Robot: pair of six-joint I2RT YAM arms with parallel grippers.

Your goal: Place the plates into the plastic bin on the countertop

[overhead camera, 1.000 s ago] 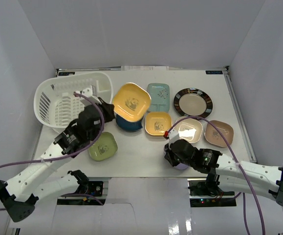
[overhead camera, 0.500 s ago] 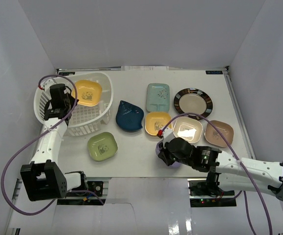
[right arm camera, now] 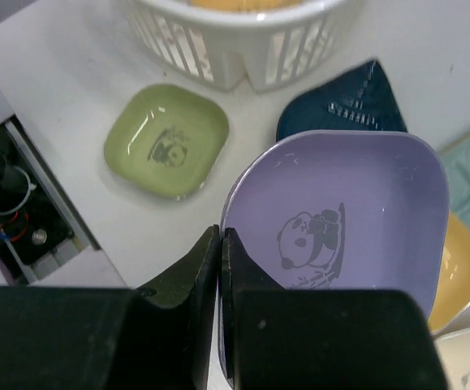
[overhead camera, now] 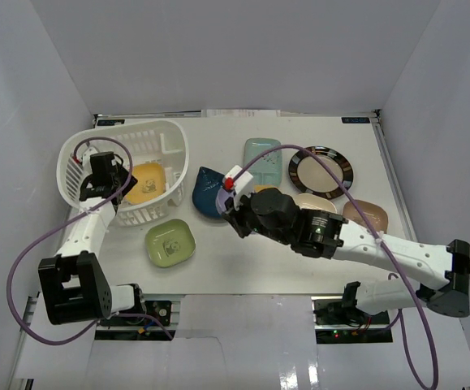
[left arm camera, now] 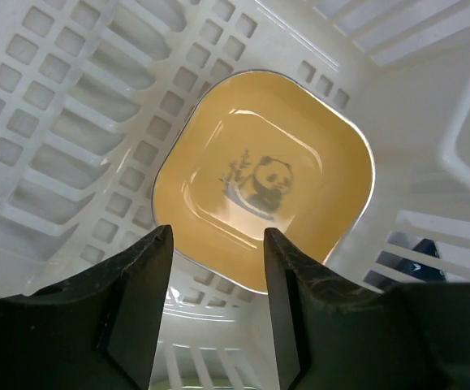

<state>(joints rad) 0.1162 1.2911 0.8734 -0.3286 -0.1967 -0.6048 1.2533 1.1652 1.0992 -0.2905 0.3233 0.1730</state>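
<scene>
The white plastic bin (overhead camera: 160, 132) stands at the back left of the countertop (overhead camera: 235, 264). A yellow panda plate (left arm camera: 263, 175) lies tilted inside it, also seen from above (overhead camera: 145, 181). My left gripper (left arm camera: 217, 244) hangs open just above that plate's near edge, holding nothing; from above it (overhead camera: 107, 175) is over the bin's left side. My right gripper (right arm camera: 221, 237) is shut on the rim of a purple panda plate (right arm camera: 340, 219), held in the air over the dark blue leaf plate (right arm camera: 344, 106). In the top view the right gripper (overhead camera: 235, 205) is beside the blue plate (overhead camera: 209, 191).
A green plate (overhead camera: 170, 242) lies in front of the bin. A teal rectangular plate (overhead camera: 263, 153), a round black-rimmed plate (overhead camera: 321, 172), a beige plate (overhead camera: 314, 200) and a brown plate (overhead camera: 366, 216) lie to the right, partly under my right arm. White walls close in the sides.
My left gripper opened and let go of the yellow plate, which now rests in the bin. My right arm lifted the purple plate and carried it left, toward the bin.
</scene>
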